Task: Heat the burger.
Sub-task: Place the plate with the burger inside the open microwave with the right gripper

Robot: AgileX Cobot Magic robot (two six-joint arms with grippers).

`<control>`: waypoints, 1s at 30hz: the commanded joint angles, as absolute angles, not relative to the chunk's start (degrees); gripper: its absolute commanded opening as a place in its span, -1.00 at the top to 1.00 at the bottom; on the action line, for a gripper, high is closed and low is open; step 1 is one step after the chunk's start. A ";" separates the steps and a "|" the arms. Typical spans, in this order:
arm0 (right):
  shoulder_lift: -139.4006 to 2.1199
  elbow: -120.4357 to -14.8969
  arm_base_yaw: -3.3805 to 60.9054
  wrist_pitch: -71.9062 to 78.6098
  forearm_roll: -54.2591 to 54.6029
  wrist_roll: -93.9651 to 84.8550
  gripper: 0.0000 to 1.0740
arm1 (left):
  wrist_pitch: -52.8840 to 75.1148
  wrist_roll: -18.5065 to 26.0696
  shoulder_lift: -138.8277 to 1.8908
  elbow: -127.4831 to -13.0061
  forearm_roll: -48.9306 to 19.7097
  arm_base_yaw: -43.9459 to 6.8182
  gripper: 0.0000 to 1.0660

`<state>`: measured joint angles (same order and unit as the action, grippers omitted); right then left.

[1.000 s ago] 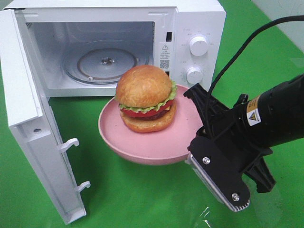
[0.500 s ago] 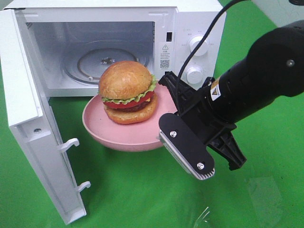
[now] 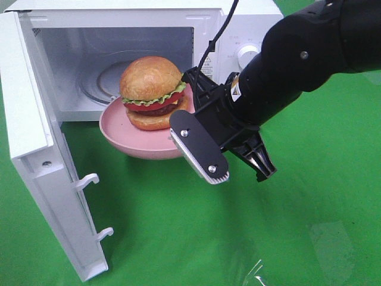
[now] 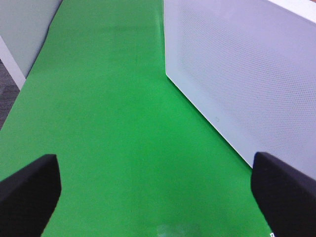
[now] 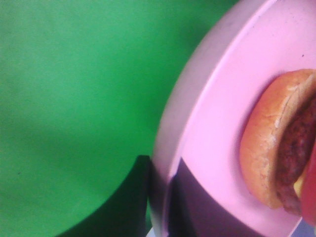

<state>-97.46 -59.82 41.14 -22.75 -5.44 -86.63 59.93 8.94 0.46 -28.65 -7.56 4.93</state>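
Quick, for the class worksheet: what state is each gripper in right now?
Left gripper: open, holding nothing.
Right gripper: closed on the rim of the pink plate, which carries the burger.

burger point(image 3: 152, 89) 1 | plate point(image 3: 125, 138) 1 (pink) | microwave point(image 3: 250, 24) 1 | claws point(image 3: 188, 119) point(image 4: 157, 195) 2

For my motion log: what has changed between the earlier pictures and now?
The right gripper, shut on the rim of the pink plate, carried it and the burger leftward to the open mouth of the microwave. The grip, the burger upright on the plate and the open door stayed the same.
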 commanded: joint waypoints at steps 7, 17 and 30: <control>-101.30 -65.78 41.02 -16.21 -6.47 -83.94 1.00 | 59.36 8.59 1.60 -28.48 -8.08 4.76 -0.94; -106.51 -71.10 40.97 -15.58 -6.36 -82.79 1.00 | 59.36 8.59 1.60 -28.48 -8.08 4.76 -0.94; -113.85 -79.87 40.97 -15.76 -8.82 -78.32 1.00 | 59.36 8.59 1.60 -28.48 -8.08 4.76 -0.94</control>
<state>-113.62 -76.95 41.14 -19.54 -6.88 -81.02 59.93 8.94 0.46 -28.65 -7.56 4.93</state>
